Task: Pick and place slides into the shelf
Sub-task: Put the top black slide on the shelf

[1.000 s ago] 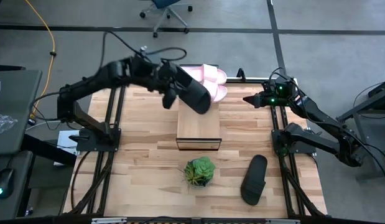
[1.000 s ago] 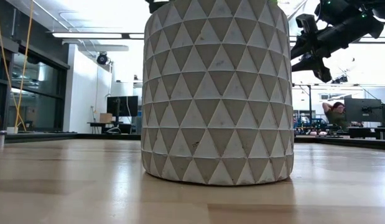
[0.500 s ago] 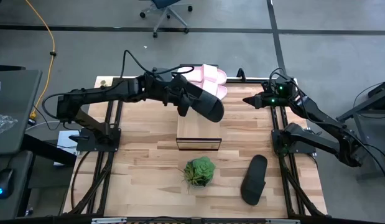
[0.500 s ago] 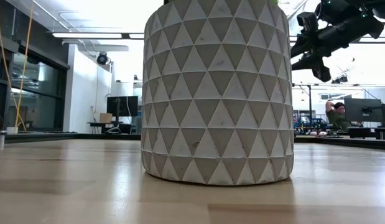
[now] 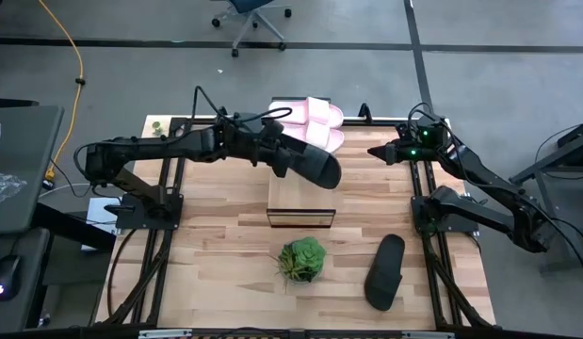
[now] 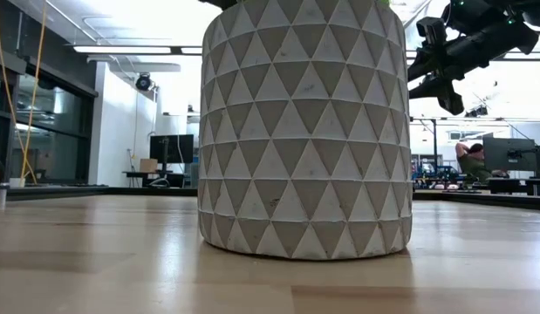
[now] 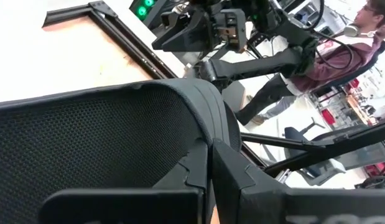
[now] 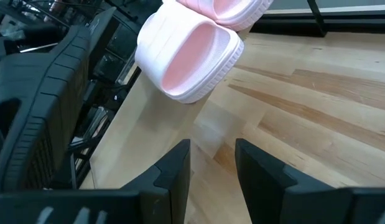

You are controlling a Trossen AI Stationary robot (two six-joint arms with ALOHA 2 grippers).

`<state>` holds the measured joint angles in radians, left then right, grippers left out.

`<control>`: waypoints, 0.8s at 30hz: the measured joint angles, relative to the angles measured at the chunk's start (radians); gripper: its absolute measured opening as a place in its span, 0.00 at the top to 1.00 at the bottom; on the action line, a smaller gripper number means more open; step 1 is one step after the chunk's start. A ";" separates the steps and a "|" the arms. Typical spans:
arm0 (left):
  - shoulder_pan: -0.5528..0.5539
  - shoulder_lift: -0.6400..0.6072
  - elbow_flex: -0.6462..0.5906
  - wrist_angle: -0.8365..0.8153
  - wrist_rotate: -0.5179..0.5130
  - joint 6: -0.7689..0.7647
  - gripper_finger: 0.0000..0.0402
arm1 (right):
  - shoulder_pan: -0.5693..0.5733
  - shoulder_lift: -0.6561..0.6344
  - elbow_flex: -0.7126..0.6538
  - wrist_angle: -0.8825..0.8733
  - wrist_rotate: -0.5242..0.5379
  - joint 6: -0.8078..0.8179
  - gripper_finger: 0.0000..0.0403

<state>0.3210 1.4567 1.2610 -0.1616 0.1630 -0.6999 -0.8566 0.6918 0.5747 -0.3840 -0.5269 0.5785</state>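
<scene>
**Black slide held over the shelf, placement pending**

Reaching in from the table's left edge with the left gripper, clamped on a black open-toe slide sandal with a broad mesh strap. Holding that carried slide in the air above the far half of the long, narrow light-wood shelf, just near of the two pale pink slide sandals at the shelf's far end.

Key relation, as judged: carried slide jutting out ahead of the left gripper, long axis slanting across the shelf rather than along it, so likely calls for a turn before lowering onto the bare plank. Left arm plainly the nearer one.

Farther right: a small green leafy plant off the shelf's near end, a second black slide sandal toward the table's near right corner, and the right gripper waiting by the far right edge, fingers spread and gripping nothing.

From the left wrist: strap mesh close up and the right arm across the table, with a seated person beyond the table. From the right wrist: both pink slides from the side, clear of the tabletop. From table height: a pale triangle-patterned pot hiding shelf and slides alike.
</scene>
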 joint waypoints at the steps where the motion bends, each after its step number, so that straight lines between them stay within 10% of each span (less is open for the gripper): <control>1: 0.000 0.000 0.000 0.001 0.000 0.006 1.00 | 0.000 0.000 0.000 0.000 0.000 0.000 0.71; 24: -0.015 0.002 -0.055 -0.027 -0.215 -0.178 1.00 | 0.000 0.000 0.000 0.067 -0.139 -0.104 0.71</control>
<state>0.3060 1.4586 1.2060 -0.1882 -0.0520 -0.8775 -0.8566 0.6918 0.5747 -0.3169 -0.6655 0.4744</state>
